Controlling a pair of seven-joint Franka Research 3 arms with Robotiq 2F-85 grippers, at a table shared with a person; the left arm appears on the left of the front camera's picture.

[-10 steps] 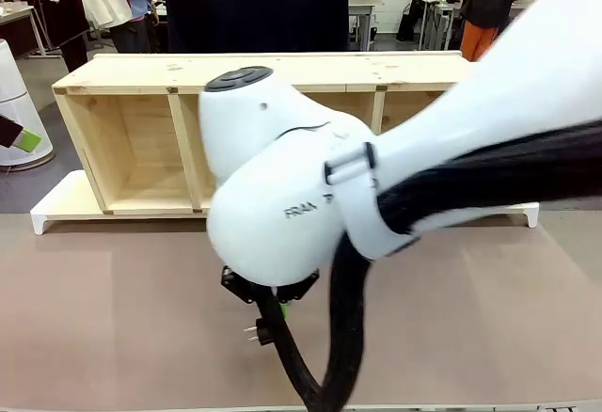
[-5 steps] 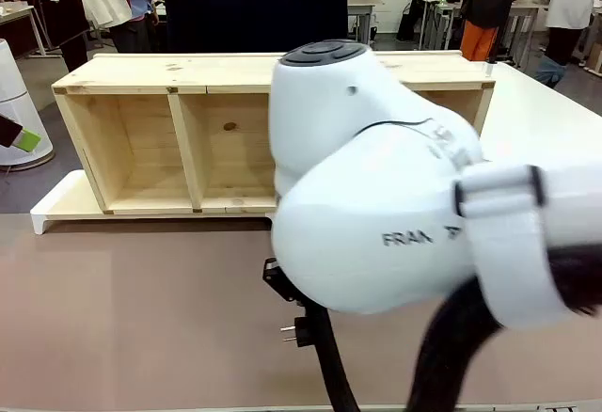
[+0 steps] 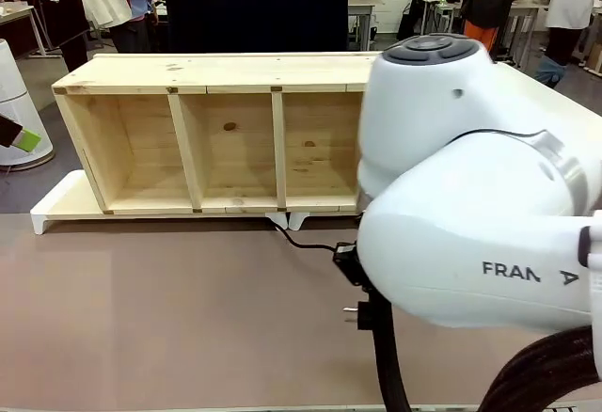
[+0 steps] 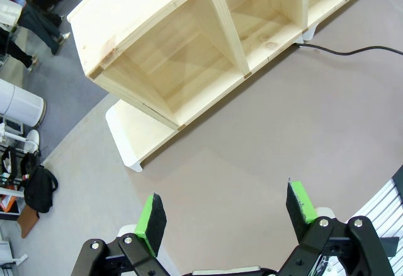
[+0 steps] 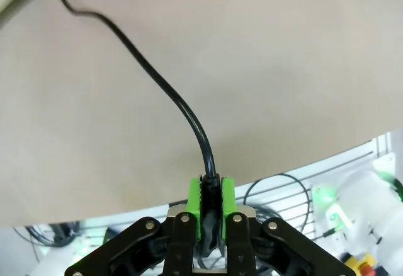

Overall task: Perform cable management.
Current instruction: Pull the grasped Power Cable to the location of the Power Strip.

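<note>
Right wrist: right gripper [image 5: 211,193] pinches thin round cable [image 5: 157,78] — left gripper [image 4: 225,208] (green pads [image 4: 151,217]) gapes.

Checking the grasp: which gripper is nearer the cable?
Right. The right gripper is shut on the cable; the left gripper hangs open over the table, apart from it.

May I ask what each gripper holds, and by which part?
The right gripper holds the cable by its plug end; the left gripper holds nothing.

Black cable [image 5: 187,113], green fingers [image 5: 196,205], pale wood shelf [image 3: 188,73], brown table [image 3: 141,318].
</note>
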